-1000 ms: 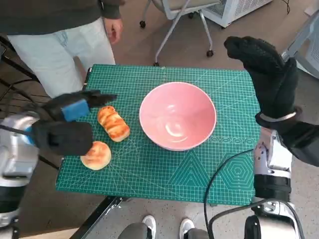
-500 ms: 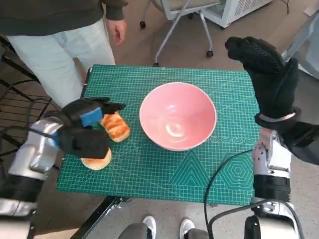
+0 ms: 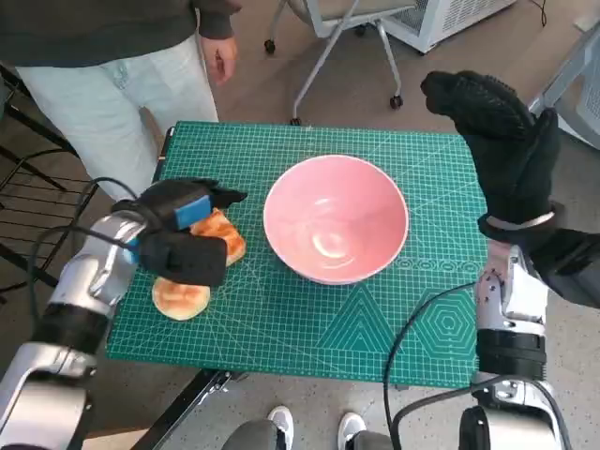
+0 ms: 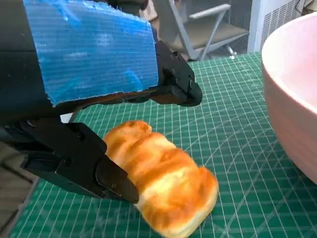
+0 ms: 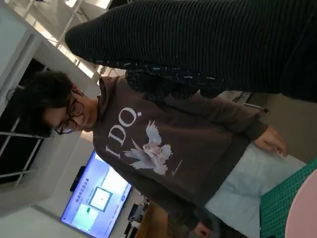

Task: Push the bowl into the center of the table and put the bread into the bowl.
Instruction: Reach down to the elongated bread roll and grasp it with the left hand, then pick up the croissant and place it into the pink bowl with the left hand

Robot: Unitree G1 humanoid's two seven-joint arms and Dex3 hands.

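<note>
The pink bowl (image 3: 336,217) stands upright near the middle of the green cutting mat (image 3: 375,319); its rim (image 4: 292,99) also shows in the left wrist view. A long golden bread roll (image 3: 228,239) lies just left of the bowl. My left hand (image 3: 183,234) hovers over the roll with fingers spread on either side. In the left wrist view the roll (image 4: 168,178) lies between the fingers (image 4: 173,89) and the thumb, which touches its side. It is not gripped. A round bun (image 3: 180,296) lies nearer the mat's front left. My right hand (image 3: 502,141) is raised, holding nothing, above the mat's right edge.
A person (image 3: 103,56) stands at the table's far left corner, also seen in the right wrist view (image 5: 158,144). An office chair (image 3: 347,19) stands behind the table. A black cable (image 3: 412,328) hangs over the mat's front right.
My left hand has moved right and down, from beside the round bun to over the long roll. The bowl, both breads and my right hand have stayed put.
</note>
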